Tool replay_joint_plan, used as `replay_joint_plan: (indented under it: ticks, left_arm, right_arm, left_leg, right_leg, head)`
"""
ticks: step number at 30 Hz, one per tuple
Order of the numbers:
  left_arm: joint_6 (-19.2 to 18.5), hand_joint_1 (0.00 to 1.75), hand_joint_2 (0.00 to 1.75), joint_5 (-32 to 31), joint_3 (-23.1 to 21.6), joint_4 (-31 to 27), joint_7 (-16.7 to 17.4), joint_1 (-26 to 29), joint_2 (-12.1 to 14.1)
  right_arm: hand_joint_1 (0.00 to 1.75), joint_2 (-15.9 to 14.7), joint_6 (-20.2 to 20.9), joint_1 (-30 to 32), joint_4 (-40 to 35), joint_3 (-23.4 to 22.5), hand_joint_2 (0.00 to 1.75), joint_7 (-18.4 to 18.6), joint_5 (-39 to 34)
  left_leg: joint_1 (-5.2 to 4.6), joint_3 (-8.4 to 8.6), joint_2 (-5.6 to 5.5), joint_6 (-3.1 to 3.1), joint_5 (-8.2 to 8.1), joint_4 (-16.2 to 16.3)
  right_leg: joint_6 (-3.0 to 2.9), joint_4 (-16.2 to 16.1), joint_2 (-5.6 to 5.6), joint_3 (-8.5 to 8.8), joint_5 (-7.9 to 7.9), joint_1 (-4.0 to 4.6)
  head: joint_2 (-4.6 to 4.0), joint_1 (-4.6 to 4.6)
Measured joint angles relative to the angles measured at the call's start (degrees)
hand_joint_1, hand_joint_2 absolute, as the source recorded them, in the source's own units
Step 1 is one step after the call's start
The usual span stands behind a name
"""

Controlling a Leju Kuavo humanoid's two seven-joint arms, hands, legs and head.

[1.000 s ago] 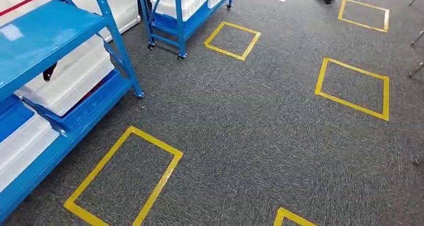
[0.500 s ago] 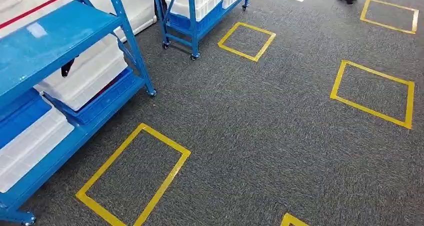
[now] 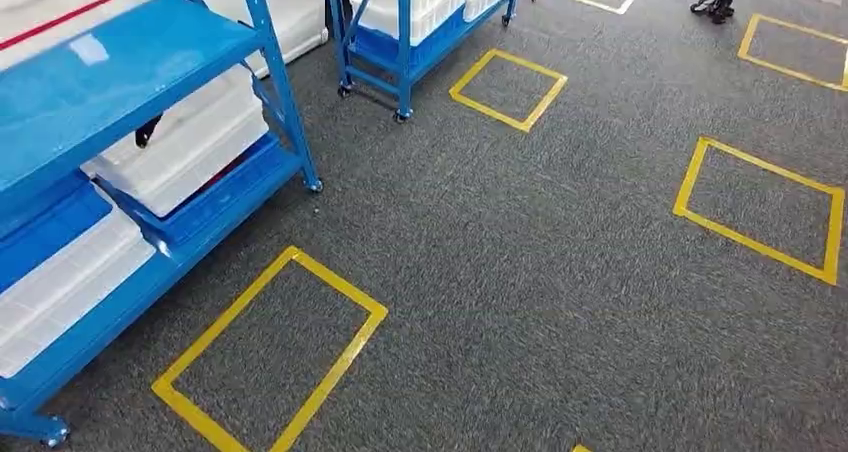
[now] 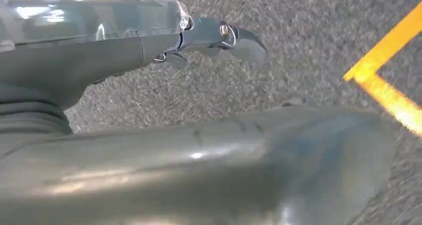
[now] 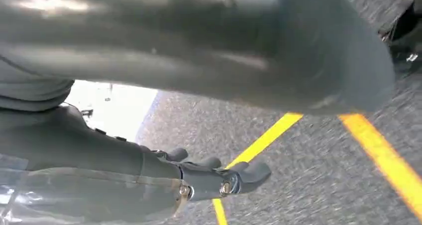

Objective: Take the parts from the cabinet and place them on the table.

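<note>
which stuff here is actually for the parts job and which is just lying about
For the job:
- near blue cabinet
- white bins on its shelves
- left hand, holding nothing
- right hand, holding nothing

Just lying about:
- far blue rack
- yellow tape squares on the grey carpet

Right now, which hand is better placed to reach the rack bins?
Left, probably. The rack and its white bins stand on the robot's left. Both the left hand and right hand hang empty over carpet.
</note>
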Motion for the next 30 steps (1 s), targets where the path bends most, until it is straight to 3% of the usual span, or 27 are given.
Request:
replay_joint_plan:
  ticks: [2, 3, 4, 5, 7, 8, 9, 10, 12, 13, 14, 15, 17, 18, 19, 20, 21, 22, 23, 24, 26, 27, 28, 29, 30]
  left_arm:
    - [-0.02, 0.0, 0.0, -0.02, 0.0, 0.0, 0.18, -0.04, 0.0]
    - [-0.02, 0.0, 0.0, -0.02, 0.0, 0.0, 0.28, 0.0, 0.0]
    - [-0.02, 0.0, 0.0, -0.02, 0.0, 0.0, 0.37, 0.07, -0.02]
    - [-0.06, 0.0, 0.0, -0.02, 0.0, 0.0, 0.44, 0.11, -0.02]
    - [-0.07, 0.0, 0.0, -0.02, 0.0, 0.0, 0.46, 0.14, -0.17]
    - [-0.07, 0.0, 0.0, -0.02, 0.0, 0.0, 0.5, -0.02, -0.17]
    - [-0.07, 0.0, 0.0, -0.02, 0.0, 0.0, 0.55, -0.02, -0.2]
    - [-0.07, 0.0, 0.0, -0.09, 0.0, 0.0, 0.57, -0.15, -0.17]
    - [-0.09, 0.0, 0.0, -0.2, 0.0, 0.0, 0.52, -0.15, -0.15]
    - [-0.09, 0.0, 0.0, -0.28, 0.0, 0.0, 0.55, -0.19, -0.17]
    - [-0.07, 0.0, 0.0, -0.39, 0.0, 0.0, 0.52, -0.22, -0.17]
    - [-0.09, 0.0, 0.0, -0.44, 0.0, 0.0, 0.52, -0.29, -0.17]
    - [-0.09, 0.0, 0.0, -0.61, -0.02, 0.0, 0.55, -0.12, -0.22]
    - [-0.07, 0.0, 0.0, -0.72, -0.02, 0.0, 0.55, 0.01, -0.2]
    - [0.02, 0.0, 0.0, -0.85, -0.02, 0.0, 0.57, 0.07, -0.2]
    - [0.09, 0.0, 0.0, -0.92, -0.02, 0.0, 0.59, 0.08, -0.2]
    - [0.11, 0.0, 0.0, -0.92, -0.02, 0.0, 0.59, 0.06, -0.2]
    - [0.15, 0.0, 0.0, -0.92, -0.02, 0.0, 0.59, 0.05, -0.2]
    - [0.2, 0.0, 0.0, -0.92, -0.02, 0.0, 0.59, 0.05, -0.13]
    - [0.22, 0.0, 0.0, -0.94, -0.04, 0.0, 0.63, -0.05, -0.17]
    - [0.55, 0.0, 0.0, -0.9, -0.02, 0.0, 0.68, 0.02, -0.22]
    - [0.77, 0.0, 0.0, -0.87, -0.02, 0.0, 0.68, 0.11, -0.22]
    - [1.01, 0.0, 0.0, -0.85, -0.02, 0.02, 0.66, 0.1, -0.5]
    - [1.29, 0.0, 0.0, -0.85, -0.02, 0.02, 0.59, 0.0, -0.5]
    - [1.46, 0.0, 0.0, -0.85, -0.02, 0.02, 0.52, -0.2, -0.5]
  right_arm:
    - [0.0, -0.02, 0.09, 0.01, 0.0, 0.0, 0.0, 0.0, 0.24]
    - [0.0, -0.04, 0.09, 0.06, 0.0, 0.0, 0.0, 0.0, 0.33]
    - [0.0, -0.04, 0.09, 0.18, 0.0, 0.0, 0.0, 0.02, 0.35]
    - [0.0, -0.07, 0.09, 0.29, 0.0, 0.0, 0.0, 0.04, 0.35]
    - [0.0, -0.11, 0.11, 0.63, 0.0, 0.0, 0.0, 0.04, 0.35]
    - [0.0, -0.09, 0.15, 0.81, 0.2, 0.0, 0.0, 0.07, 0.35]
    - [0.0, -0.17, 0.17, 0.49, 0.2, 0.0, 0.0, 0.04, 0.39]
    - [0.0, -0.2, 0.17, 0.3, 0.2, 0.0, 0.0, 0.09, 0.68]
    - [0.0, -0.2, 0.17, 0.39, 0.22, 0.02, 0.0, 0.41, 1.85]
    - [0.0, -0.2, 0.2, 0.52, 0.22, 0.07, 0.0, 0.53, 2.12]
    - [0.0, -0.22, 0.33, 0.56, 0.22, 0.09, 0.0, 0.85, 2.47]
    - [0.0, -0.24, 0.35, 0.58, 0.22, 0.09, 0.0, 1.03, 2.62]
    - [0.0, -0.24, 0.44, 0.53, 0.22, 0.11, 0.0, 1.25, 2.69]
    - [0.0, -0.24, 0.59, 0.5, 0.22, 0.13, 0.0, 1.29, 2.82]
    - [0.0, -0.24, 0.68, 0.46, 0.22, 0.15, 0.0, 1.29, 2.97]
    - [0.0, -0.24, 0.77, 0.43, 0.22, 0.15, 0.0, 1.31, 3.08]
    - [0.0, -0.24, 0.85, 0.35, 0.22, 0.17, 0.0, 1.29, 3.21]
    - [0.0, -0.22, 0.83, 0.44, 0.22, 0.2, 0.0, 1.31, 3.34]
    - [0.0, -0.13, 0.85, 0.64, 0.28, 0.22, 0.0, 1.29, 3.45]
    - [0.0, -0.13, 0.85, 0.68, 0.31, 0.26, 0.0, 1.29, 3.5]
    - [0.0, -0.15, 0.83, 0.4, 0.31, 0.44, 0.0, 1.23, 4.02]
    - [0.0, -0.15, 0.85, 0.18, 0.28, 0.55, 0.0, 1.2, 4.24]
    - [0.0, -0.37, 0.85, 0.1, 0.22, 0.59, 0.0, 1.18, 4.5]
    - [0.0, -0.44, 0.85, 0.16, 0.22, 0.65, 0.0, 1.18, 4.59]
    - [0.0, -0.44, 0.92, 0.19, 0.24, 0.7, 0.0, 1.05, 4.66]
  left_leg:
    - [-0.01, 0.52, -0.2, -0.07, -0.67, 0.0]
    - [0.05, 1.08, -0.34, -0.22, -1.09, 0.0]
    - [0.14, 1.81, -0.49, -0.43, -1.61, 0.0]
    - [0.28, 2.65, -0.74, -0.67, -2.13, 0.0]
    - [0.48, 3.86, -0.87, -1.25, -3.35, -0.07]
    - [0.4, 4.73, -0.93, -1.64, -3.82, 0.2]
    - [0.41, 4.12, -1.12, -2.06, -4.08, -0.09]
    - [0.44, 4.24, -1.17, -2.45, -4.22, -0.45]
    - [0.37, 4.66, -1.26, -3.14, -3.5, 0.44]
    - [0.51, 3.64, -0.89, -3.29, -3.26, 2.55]
    - [0.47, 1.17, -0.44, -3.51, -2.58, 7.23]
    - [0.46, -1.69, -0.3, -3.65, -3.33, 11.6]
    - [0.43, -6.61, -0.17, -3.49, -8.17, 17.95]
    - [0.38, -8.0, -0.17, -3.31, -10.23, 18.86]
    - [0.3, -8.27, -0.13, -3.1, -9.97, 17.81]
    - [0.15, -7.72, -0.04, -2.81, -8.03, 14.96]
    - [-0.09, -6.28, 0.36, -2.29, -4.34, 10.27]
    - [-0.53, -4.67, 1.75, -1.56, -0.31, 5.43]
    - [-1.24, -3.91, 4.15, -0.73, 2.08, 2.95]
    - [-1.48, -4.81, 4.07, -1.01, -0.28, 2.8]
    - [-1.55, -4.43, 3.34, -0.67, 1.98, 2.72]
    - [-1.44, -4.3, 2.53, -0.49, 2.05, 2.41]
    - [-0.63, -3.74, 1.9, -0.25, 2.55, 1.58]
    - [-0.53, -3.61, 1.27, -0.07, 2.64, 1.29]
    - [-0.5, -3.74, 0.63, 0.09, 2.7, 1.29]
  right_leg:
    - [0.57, 8.12, 0.02, -5.87, -2.82, -0.5]
    - [0.73, 9.2, 0.02, -7.45, -2.44, -0.7]
    - [0.77, 7.64, 0.01, -7.59, -0.76, -0.85]
    - [0.86, 4.15, 0.01, -6.68, 1.94, -0.96]
    - [0.89, -5.64, 0.05, -3.69, 9.11, -1.14]
    - [0.74, -6.25, 0.07, -4.0, 8.81, -0.85]
    - [-0.06, -6.5, 0.25, -3.91, 7.99, -0.41]
    - [-0.53, -6.67, 0.22, -3.91, 9.0, -0.4]
    - [-1.5, -7.0, -0.13, -3.1, 8.71, -0.44]
    - [-1.75, -7.52, -0.54, -2.38, 8.49, -0.56]
    - [-2.3, -7.72, -0.92, -1.73, 8.08, -0.52]
    - [-2.59, -7.73, -1.23, -1.38, 7.77, -0.43]
    - [-3.0, -7.74, -1.78, -0.44, 6.88, -0.04]
    - [-3.09, -7.74, -2.04, 0.18, 6.43, 0.21]
    - [-3.12, -7.74, -2.31, 0.75, 6.02, 0.39]
    - [-3.15, -7.74, -2.71, 1.39, 5.55, 0.55]
    - [-3.14, -7.75, -3.27, 2.15, 5.05, 0.71]
    - [-3.11, -7.79, -3.85, 2.77, 4.59, 0.82]
    - [-2.93, -7.77, -4.36, 3.31, 4.16, 0.88]
    - [-2.54, -7.64, -4.73, 3.39, 3.93, 0.98]
    - [-1.84, -7.69, -5.76, 3.62, 3.25, 1.1]
    - [-1.6, -7.93, -6.42, 4.06, 3.08, 1.21]
    - [-1.19, -7.8, -6.08, 4.42, 2.52, 1.15]
    - [-0.69, -6.32, -3.16, 3.97, 1.51, 0.95]
    - [-0.42, -2.91, -1.17, 2.15, -0.62, 0.6]
  head:
    - [0.0, 0.02]
    - [0.0, 0.0]
    - [0.0, 0.0]
    - [0.0, 0.02]
    - [0.0, 0.02]
    - [-0.02, 0.0]
    - [0.0, 0.07]
    - [0.0, 0.0]
    - [0.0, 0.04]
    - [0.0, 0.0]
    - [0.0, -0.02]
    - [0.0, 0.0]
    - [0.0, 0.0]
    - [0.0, 0.0]
    - [0.0, 0.0]
    - [0.0, 0.0]
    - [0.0, 0.0]
    - [0.0, 0.0]
    - [0.0, 0.04]
    - [-0.02, 0.04]
    - [0.0, 0.02]
    - [0.0, 0.02]
    - [0.0, -0.02]
    - [0.0, 0.0]
    - [0.0, 0.02]
